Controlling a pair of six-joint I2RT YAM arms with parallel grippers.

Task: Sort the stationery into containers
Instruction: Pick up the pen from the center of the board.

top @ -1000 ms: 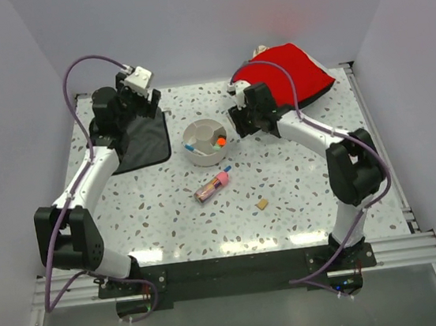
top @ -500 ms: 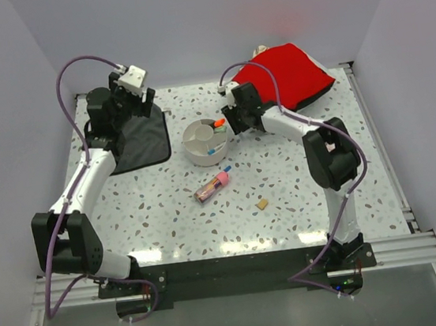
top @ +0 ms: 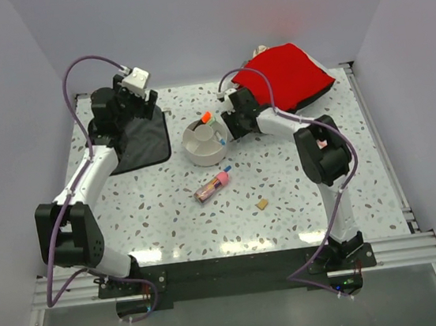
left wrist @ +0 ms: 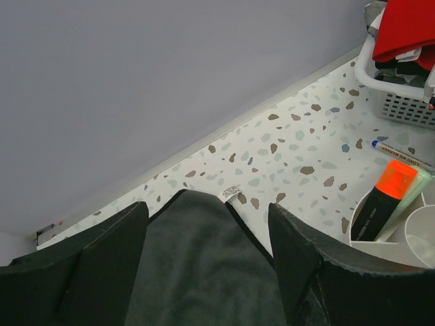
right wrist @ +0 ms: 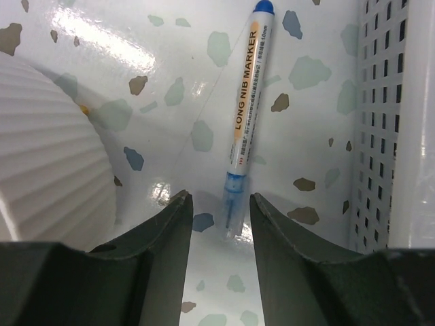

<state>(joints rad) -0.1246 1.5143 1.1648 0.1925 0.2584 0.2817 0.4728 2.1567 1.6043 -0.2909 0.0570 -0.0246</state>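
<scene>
1. Speckled terrazzo worktop [top: 307, 176], with plain pale walls on three sides.
2. My left gripper [left wrist: 207, 212]: jaws wide, nothing between them. It hovers above the black cloth [top: 146, 144] at the far-left corner of the worktop.
3. My right gripper [right wrist: 219, 198]: low near the far edge, jaws apart with a narrow gap, gripping nothing.
4. The marker [right wrist: 245, 102], blue-capped, lies flat on the worktop. Its thin end sits in that gap and touches neither side; the cap end points away from me.
5. The marker lies between the ribbed outer wall of the bowl [right wrist: 47, 149] and the perforated wall of the white tray [right wrist: 401, 102].
6. The bowl sits mid-worktop, toward the far edge. The orange-and-black highlighter [left wrist: 384, 200] stands tilted inside it, orange end up, with the pale green highlighter [left wrist: 413, 193] just beside it. I can't tell if they share a compartment.
7. The pink-capped tan stick [top: 210, 188] lies flat near the worktop centre, on the near side of the bowl and apart from it.
8. The eraser block [top: 262, 204], tan, lies closer to the near edge, right of the stick.
9. A red cloth [top: 287, 75] is heaped in the tray at the far edge, right of centre.
</scene>
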